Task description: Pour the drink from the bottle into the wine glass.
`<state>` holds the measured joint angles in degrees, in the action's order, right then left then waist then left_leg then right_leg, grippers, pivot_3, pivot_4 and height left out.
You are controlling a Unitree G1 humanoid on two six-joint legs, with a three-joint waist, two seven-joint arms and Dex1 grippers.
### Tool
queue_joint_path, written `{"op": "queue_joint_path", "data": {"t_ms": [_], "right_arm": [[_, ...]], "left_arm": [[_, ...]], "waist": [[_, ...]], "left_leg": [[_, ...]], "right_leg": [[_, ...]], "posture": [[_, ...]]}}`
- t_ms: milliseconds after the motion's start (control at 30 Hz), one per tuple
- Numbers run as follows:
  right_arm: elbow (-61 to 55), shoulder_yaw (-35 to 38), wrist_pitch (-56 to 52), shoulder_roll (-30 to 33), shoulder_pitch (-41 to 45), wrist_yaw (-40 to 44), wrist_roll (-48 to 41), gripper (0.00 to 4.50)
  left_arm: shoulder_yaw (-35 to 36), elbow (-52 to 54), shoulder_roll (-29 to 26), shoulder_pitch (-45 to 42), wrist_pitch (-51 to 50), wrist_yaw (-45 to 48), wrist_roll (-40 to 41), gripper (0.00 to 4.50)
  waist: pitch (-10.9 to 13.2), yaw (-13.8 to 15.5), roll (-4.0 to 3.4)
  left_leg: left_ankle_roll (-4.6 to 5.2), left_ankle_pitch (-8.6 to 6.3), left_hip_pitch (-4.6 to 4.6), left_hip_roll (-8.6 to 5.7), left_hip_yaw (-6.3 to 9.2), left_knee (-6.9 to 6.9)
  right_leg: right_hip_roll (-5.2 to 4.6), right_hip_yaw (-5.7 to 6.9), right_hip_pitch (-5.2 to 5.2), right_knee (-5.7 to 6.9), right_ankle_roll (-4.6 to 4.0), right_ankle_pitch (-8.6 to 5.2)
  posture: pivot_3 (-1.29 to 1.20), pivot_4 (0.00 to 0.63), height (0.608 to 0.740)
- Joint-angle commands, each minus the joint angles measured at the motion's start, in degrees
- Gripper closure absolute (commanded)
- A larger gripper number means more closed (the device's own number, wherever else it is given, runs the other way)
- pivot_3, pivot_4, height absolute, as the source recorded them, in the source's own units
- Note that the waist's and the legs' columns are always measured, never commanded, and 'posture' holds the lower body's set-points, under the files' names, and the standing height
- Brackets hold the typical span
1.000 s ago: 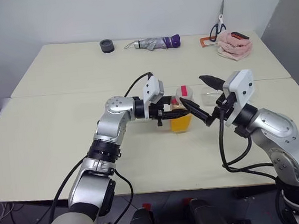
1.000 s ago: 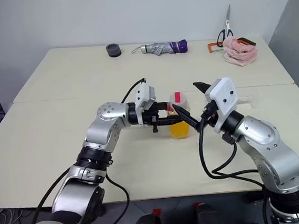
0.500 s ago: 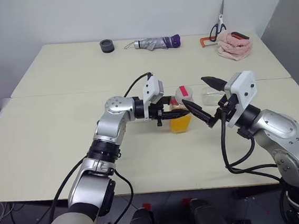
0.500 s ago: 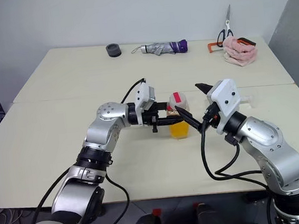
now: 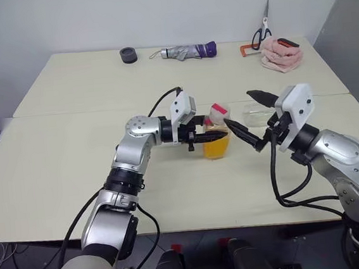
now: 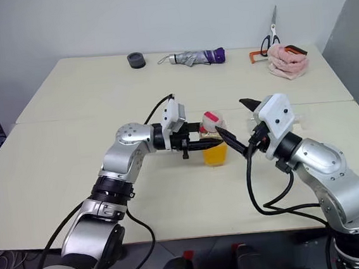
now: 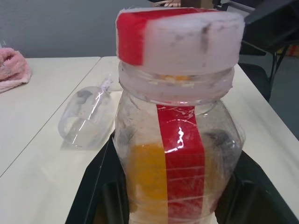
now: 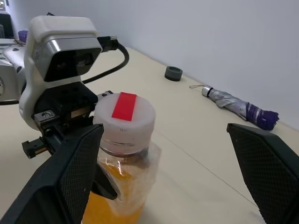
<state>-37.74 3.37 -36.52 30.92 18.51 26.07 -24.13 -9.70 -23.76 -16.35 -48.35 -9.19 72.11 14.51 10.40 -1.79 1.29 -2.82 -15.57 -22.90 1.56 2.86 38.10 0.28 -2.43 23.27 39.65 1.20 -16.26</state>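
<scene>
While my left gripper (image 5: 212, 135) clamps the bottle (image 5: 217, 142) high on its body, standing on the table (image 5: 73, 151), its red-and-white cap (image 5: 219, 111) now sits cocked to one side where it lay flat a second ago. I judge it loosened but not off. My right gripper (image 5: 245, 118) has drawn slightly back, jaws spread wide and empty, one finger just beside the cap. The wine glass (image 7: 86, 117) lies on its side just behind, so uncapping and righting it come before pouring the drink (image 5: 216, 148).

head views look down; both wrist views closely share the bottle (image 7: 180, 154).
</scene>
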Motion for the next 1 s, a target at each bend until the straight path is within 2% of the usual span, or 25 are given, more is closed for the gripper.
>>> {"op": "queue_joint_path", "data": {"t_ms": [33, 800, 1000], "right_arm": [[-0.1, 2.0, 1.2, 0.6, 0.0, 0.0, 0.1, 0.00], [0.2, 2.5, 1.3, 2.5, -0.9, 2.0, -0.3, 0.00], [-2.6, 5.6, -2.1, 5.4, -2.2, 6.0, -6.8, 0.00]], "left_arm": [[0.3, 1.6, 0.2, -0.5, 1.5, 0.8, 0.9, 2.76], [0.5, 1.7, 0.1, -0.3, 1.4, 0.8, 0.8, 2.76], [0.7, 1.4, 0.0, -0.4, 1.6, 0.9, 0.8, 2.76]], "waist": [[0.0, 0.0, 0.00], [0.0, 0.0, 0.00], [0.0, 0.0, 0.00]], "left_leg": [[0.00, 0.00, 0.00, 0.00, 0.00, 0.00], [0.00, 0.00, 0.00, -0.01, -0.01, 0.00], [0.00, 0.00, -0.01, -0.01, -0.01, 0.01]], "right_leg": [[0.00, 0.00, 0.00, 0.00, 0.00, 0.00], [0.00, -0.01, 0.00, 0.00, 0.00, 0.00], [-0.01, -0.01, 0.00, 0.00, 0.00, 0.00]], "posture": [[0.00, 0.150, 0.740], [0.00, 0.150, 0.740], [0.00, 0.150, 0.740]]}}
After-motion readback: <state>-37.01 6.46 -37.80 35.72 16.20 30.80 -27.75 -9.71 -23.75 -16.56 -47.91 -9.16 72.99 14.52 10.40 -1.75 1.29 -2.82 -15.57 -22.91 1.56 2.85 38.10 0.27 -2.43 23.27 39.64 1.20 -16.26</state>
